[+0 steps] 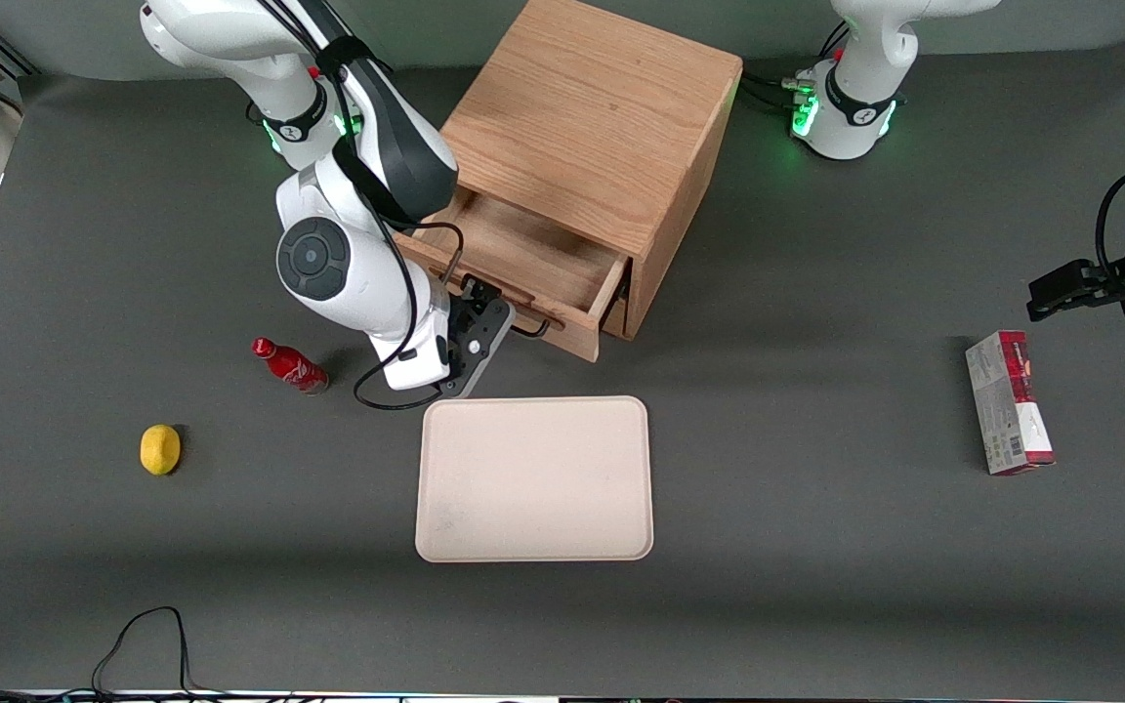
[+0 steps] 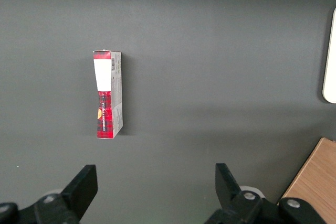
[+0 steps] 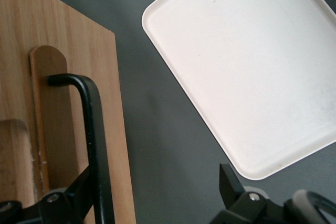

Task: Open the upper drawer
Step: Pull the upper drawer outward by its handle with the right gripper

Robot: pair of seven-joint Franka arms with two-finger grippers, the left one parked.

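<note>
Light-oak wood identifies the upper drawer (image 1: 533,268), which stands partly pulled out of the boxy cabinet (image 1: 592,127), its shallow tray exposed between the cabinet body and the gripper (image 1: 484,317). The gripper sits at the drawer front, on the tray side facing the cream tray (image 1: 533,478) that lies on the table just below it in the front view.

Jaw state: the jaws stand well apart. In the right wrist view the black wire handle (image 3: 94,145) runs close along one finger (image 3: 81,192), while the other finger (image 3: 231,182) hangs over bare table with a wide gap between them. The jaws grip nothing; at most, one finger bears against the handle.

Step in hand, as judged: the pull-out stroke is under way or near its end, the drawer being open by a good part of its depth. The next move calls either for further travel straight out along the drawer's slide axis, with the finger kept hooked on the handle, or for release and a clear retreat without nudging the cream tray.

Limits of view: the arm's wrist covers one end of the drawer front in the front view. Actual contact between finger and handle cannot be confirmed. The lower drawer is hidden under the open one. The drawer's full travel cannot be judged.
</note>
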